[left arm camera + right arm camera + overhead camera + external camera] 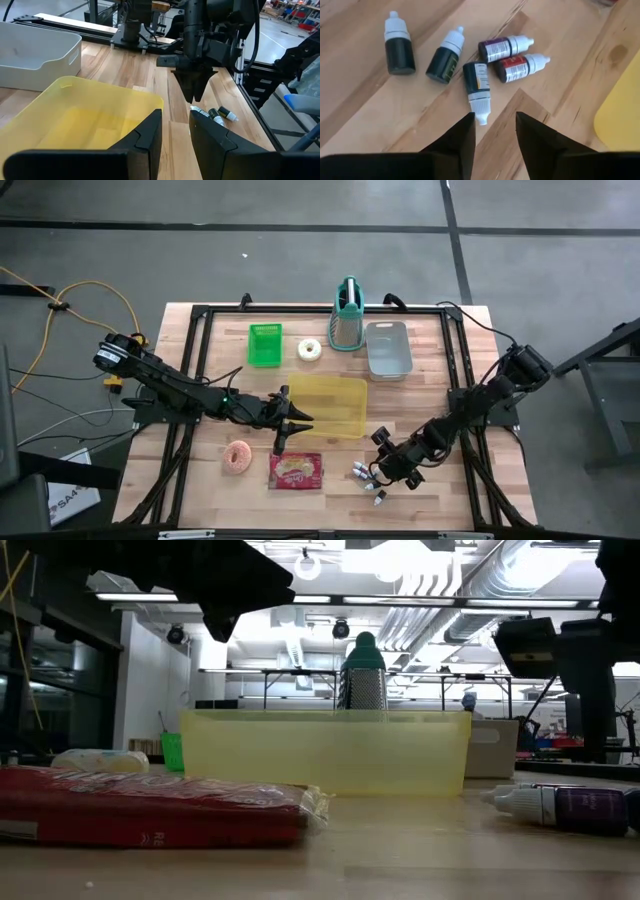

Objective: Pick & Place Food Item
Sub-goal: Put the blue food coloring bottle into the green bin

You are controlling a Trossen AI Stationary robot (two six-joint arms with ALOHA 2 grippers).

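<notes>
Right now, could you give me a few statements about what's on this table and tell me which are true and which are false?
1. Five small dropper bottles lie below the right gripper. True.
2. The doughnut sits inside the yellow bin. False: it lies on the wooden table, beside the red food packet.
3. The grater stands next to the grey tray. True.
4. The left gripper holds the red packet. False: nothing sits between its fingers.
</notes>
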